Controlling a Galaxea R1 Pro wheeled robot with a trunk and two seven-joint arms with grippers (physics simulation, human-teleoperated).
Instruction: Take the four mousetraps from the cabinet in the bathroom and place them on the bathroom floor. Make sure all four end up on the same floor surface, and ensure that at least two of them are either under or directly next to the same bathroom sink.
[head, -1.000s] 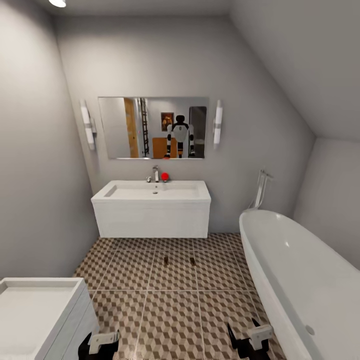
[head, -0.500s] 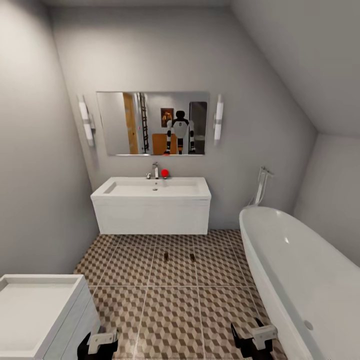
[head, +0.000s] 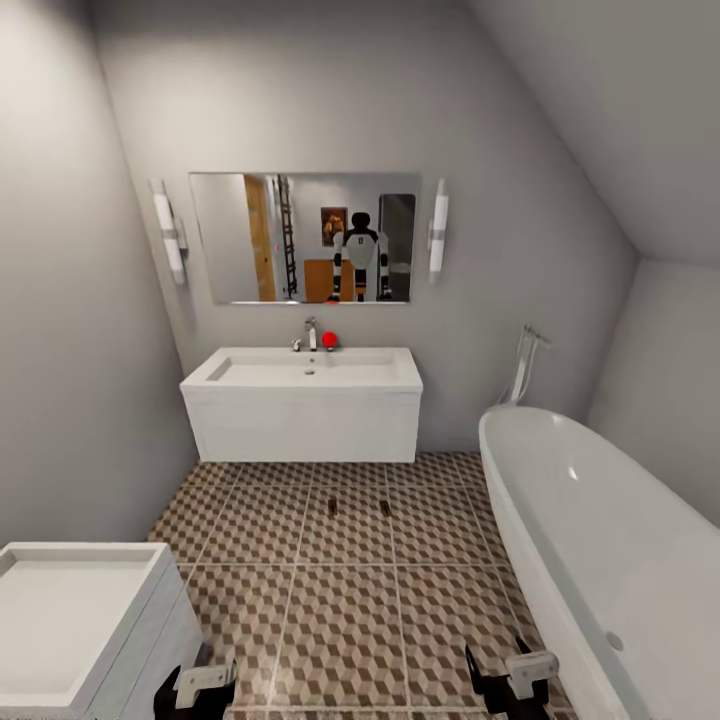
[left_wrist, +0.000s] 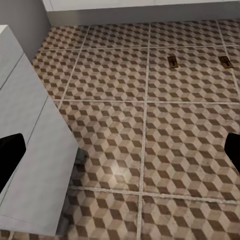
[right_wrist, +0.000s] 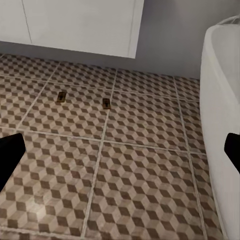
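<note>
Two mousetraps (head: 332, 507) (head: 385, 508) lie side by side on the bathroom floor (head: 350, 620) before the sink (head: 305, 368); both hands (left (head: 195, 688), right (head: 508, 678)) are spread open, empty.

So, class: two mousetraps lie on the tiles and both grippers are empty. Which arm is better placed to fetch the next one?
Right, marginally. Both are open and empty, but the left gripper sits tight against the white unit, while the right gripper hangs over open bathroom floor, slightly clear of the bathtub.
</note>
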